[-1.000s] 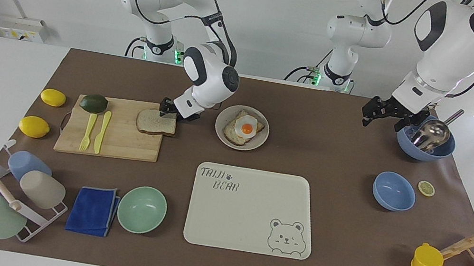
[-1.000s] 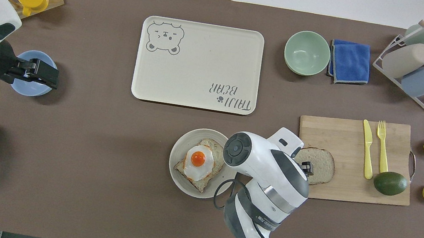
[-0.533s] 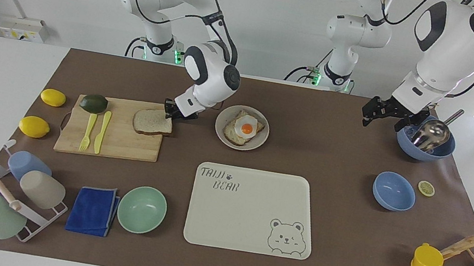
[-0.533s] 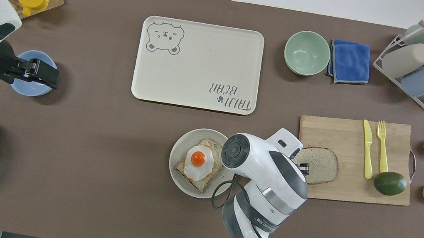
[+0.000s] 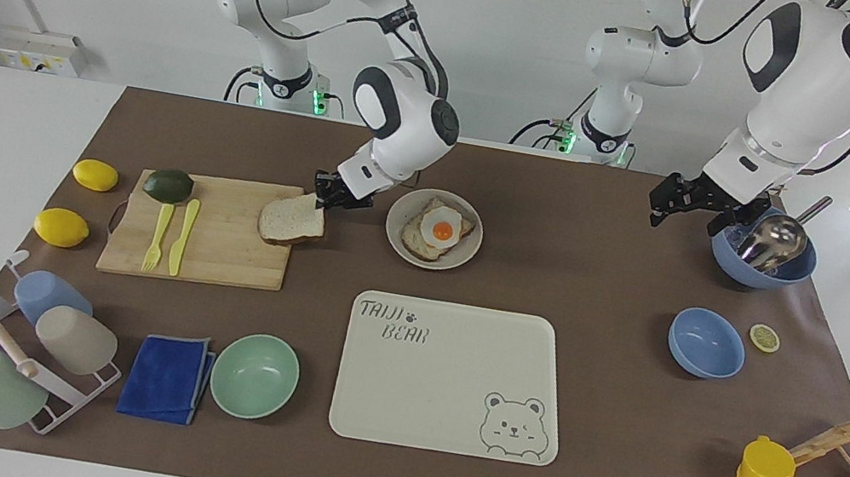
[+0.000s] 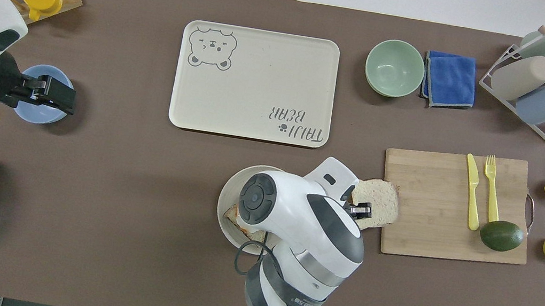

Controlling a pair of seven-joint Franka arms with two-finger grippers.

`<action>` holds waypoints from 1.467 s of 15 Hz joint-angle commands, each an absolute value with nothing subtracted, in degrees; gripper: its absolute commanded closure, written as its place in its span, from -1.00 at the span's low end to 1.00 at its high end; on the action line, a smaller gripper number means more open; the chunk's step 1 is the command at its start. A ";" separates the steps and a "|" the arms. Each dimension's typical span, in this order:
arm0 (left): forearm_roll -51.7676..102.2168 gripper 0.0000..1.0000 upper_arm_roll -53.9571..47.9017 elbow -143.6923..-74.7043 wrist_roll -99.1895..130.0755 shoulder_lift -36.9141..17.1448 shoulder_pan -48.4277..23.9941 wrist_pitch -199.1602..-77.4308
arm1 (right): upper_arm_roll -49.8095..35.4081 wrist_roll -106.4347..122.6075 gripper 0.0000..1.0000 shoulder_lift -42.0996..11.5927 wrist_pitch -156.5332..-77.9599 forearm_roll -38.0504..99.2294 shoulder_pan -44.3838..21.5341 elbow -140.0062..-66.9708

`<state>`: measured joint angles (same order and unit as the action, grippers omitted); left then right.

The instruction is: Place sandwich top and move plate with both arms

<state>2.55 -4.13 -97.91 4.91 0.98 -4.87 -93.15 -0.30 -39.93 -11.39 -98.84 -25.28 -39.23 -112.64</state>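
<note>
Brown paper covers the white bench (image 5: 22,119), with a pale wall rising past the arm bases. Right end effector (image 5: 332,194) pinches one edge of the sandwich top (image 5: 292,220), its fingers closed on the crust; the slice hangs tilted over the edge of the wooden cutting board (image 5: 218,238) toward the plate (image 5: 396,238). That plate sits just beside the board, nearer the robots than the bear-print tray (image 5: 444,380), and carries a bread slice with a fried egg (image 5: 442,231). Left end effector (image 5: 686,203) hovers near the rim of a small empty blue bowl at the left arm's end of the bench; I cannot tell how far its fingers are parted.
</note>
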 commanded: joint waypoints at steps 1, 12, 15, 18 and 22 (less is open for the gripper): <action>3.34 -1.00 -4.13 -99.05 4.75 2.29 -4.39 -93.60 | -3.15 -39.81 1.00 -13.17 -92.13 -22.07 -39.63 -102.52; 3.34 -1.00 -4.13 -99.05 4.75 2.29 -4.39 -93.60 | -12.39 -44.99 1.00 -21.79 -94.22 -21.80 -41.14 -92.20; 3.34 -1.00 -4.13 -99.05 4.75 2.20 -4.39 -93.60 | -12.39 -45.87 1.00 -22.32 -98.07 -21.71 -41.13 -93.86; 3.34 -1.00 -4.13 -99.05 4.75 2.29 -4.39 -93.60 | -12.39 -47.55 1.00 -22.41 -99.66 -20.13 -41.22 -95.09; 3.34 -1.00 -4.13 -99.05 4.75 2.29 -4.39 -93.60 | -12.39 -47.55 1.00 -21.88 -104.48 -17.85 -40.70 -97.73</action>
<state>2.55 -4.13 -97.91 4.91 0.98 -4.87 -93.15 -12.13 -46.52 -23.15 -101.01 -19.99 -41.66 -95.14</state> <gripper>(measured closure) 0.000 0.916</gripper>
